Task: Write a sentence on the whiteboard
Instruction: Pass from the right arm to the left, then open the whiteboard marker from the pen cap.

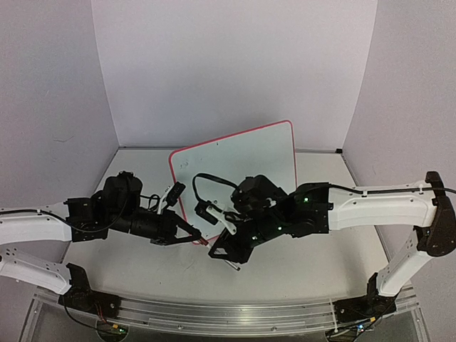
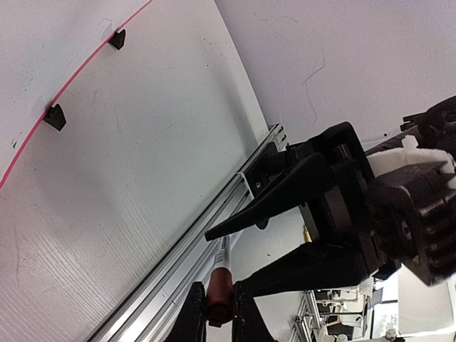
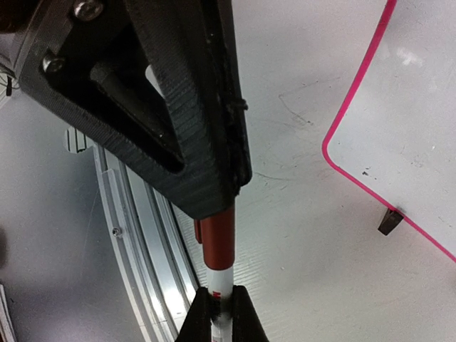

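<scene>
whiteboard [image 1: 242,160] | glossy white, thin red rounded-corner frame | lying askew, centre | black feet [image 2: 54,116] along edge

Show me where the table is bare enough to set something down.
Bare table runs along the near rail, and also right of the whiteboard up to the right wall. A smaller patch lies left of the board, toward the back corner. Crowded: off the board's near edge, where the left fingers and right fingers both clamp the marker.

left gripper [image 1: 199,238] and right gripper [image 1: 216,251] nose to nose off whiteboard [image 1: 242,160] near-left corner, marker [image 3: 217,242] bridging them, bench [image 1: 313,274] open near-right and far-left
</scene>
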`<state>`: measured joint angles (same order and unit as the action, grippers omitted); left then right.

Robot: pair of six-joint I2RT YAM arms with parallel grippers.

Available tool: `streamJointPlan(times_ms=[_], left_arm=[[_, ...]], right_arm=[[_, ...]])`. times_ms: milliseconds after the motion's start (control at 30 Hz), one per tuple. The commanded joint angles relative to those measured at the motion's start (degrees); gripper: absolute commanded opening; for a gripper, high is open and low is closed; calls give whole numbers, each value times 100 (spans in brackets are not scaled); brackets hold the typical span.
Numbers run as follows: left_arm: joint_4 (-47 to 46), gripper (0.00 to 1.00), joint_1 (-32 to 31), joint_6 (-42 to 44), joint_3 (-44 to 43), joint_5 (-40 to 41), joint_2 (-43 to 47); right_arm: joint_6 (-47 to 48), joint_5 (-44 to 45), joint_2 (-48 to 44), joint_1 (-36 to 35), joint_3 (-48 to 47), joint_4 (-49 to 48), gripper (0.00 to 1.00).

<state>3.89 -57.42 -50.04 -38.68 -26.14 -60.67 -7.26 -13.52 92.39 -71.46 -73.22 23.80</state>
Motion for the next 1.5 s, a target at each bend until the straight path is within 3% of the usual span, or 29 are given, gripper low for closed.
streamJointPlan(times_ms=[0, 67, 233, 467, 733, 967, 1133, 1467], left_arm=[[-378, 0, -27, -170, 260, 412, 471], [-626, 0, -29, -170, 307, 642, 663], [-1445, 0, -27, -148, 340, 819, 673], [-3392, 0, -25, -526, 966, 869, 653], [-3889, 0, -24, -544, 1217, 967, 984], [-4558, 0, -26, -573, 1467, 1070, 1165], [-4356, 0, -24, -478, 1347, 1031, 1221], [-2801, 0, -25, 190, 723, 1016, 1679]], right_arm=[[-485, 531, -402, -39, 101, -604, 54], [-854, 912, -571, -14, 334, -916, 61], [-1741, 811, -1197, 202, 1446, -2610, 74], [-2661, 504, -1648, 349, 2774, -5509, 81], [-3385, -760, -1145, 450, 2866, -7396, 81], [-3587, -959, -953, 459, 2831, -7680, 79], [-3619, -934, -960, 466, 2903, -7689, 79], [-3624, -714, -981, 476, 3108, -7689, 80]])
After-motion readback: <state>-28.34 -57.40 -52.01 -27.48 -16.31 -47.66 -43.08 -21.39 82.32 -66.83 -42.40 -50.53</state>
